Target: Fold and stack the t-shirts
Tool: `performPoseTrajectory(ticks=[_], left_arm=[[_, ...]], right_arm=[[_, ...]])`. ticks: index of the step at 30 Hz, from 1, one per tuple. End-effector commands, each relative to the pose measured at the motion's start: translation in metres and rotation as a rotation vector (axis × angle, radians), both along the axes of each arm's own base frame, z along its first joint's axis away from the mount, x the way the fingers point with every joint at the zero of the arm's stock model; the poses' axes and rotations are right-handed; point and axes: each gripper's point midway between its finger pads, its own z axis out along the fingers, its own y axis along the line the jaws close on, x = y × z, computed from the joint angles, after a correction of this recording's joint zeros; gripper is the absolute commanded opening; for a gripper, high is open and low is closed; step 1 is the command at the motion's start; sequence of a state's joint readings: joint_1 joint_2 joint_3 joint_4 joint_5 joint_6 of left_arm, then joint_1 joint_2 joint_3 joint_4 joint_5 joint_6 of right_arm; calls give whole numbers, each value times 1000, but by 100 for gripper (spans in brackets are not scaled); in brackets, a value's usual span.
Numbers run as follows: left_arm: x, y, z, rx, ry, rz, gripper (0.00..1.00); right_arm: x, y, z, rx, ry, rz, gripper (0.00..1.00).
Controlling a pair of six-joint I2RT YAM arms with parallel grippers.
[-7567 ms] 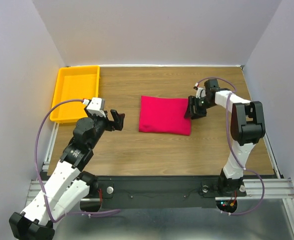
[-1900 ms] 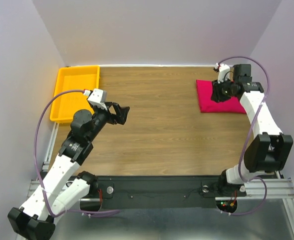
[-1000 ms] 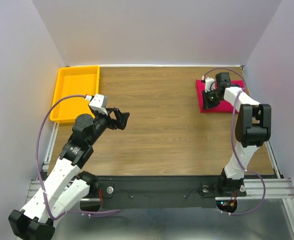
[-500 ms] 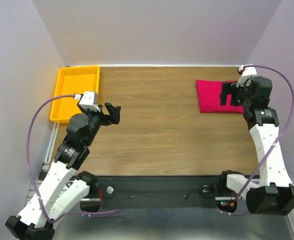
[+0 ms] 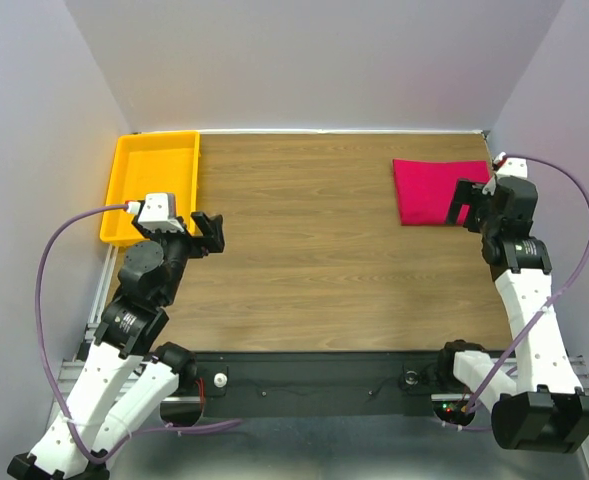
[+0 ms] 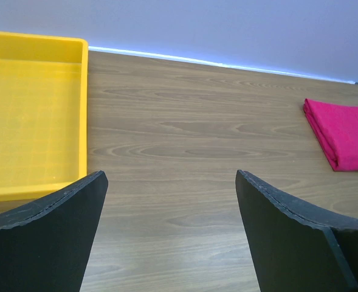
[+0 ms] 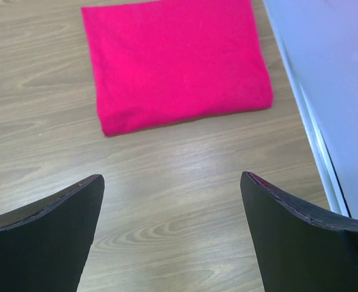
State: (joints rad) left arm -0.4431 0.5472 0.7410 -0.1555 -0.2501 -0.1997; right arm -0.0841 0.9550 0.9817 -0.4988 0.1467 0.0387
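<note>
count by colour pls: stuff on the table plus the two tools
Red: 1, the folded t-shirt
Yellow: 1, the tray
Black: 2, the left tool and the right tool, both open and holding nothing
Total: 4

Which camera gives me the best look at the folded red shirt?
Right wrist: the t-shirt lies nearly whole in frame, edges clear. Top external shows it small, far right, its end behind the right gripper. Left wrist catches only part at the frame edge.
</note>
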Motion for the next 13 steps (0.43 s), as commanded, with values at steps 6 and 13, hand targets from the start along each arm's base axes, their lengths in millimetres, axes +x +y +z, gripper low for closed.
performPoseTrajectory(ticks=[6,13], left_arm=[[1,-5,8,-23,-24,-23,99],[3,-7,3,-24,-10,-27,99]], right_arm=[[4,-14,18,-27,-107,-77,100],[4,-18,12,-32,-107,-105,100]])
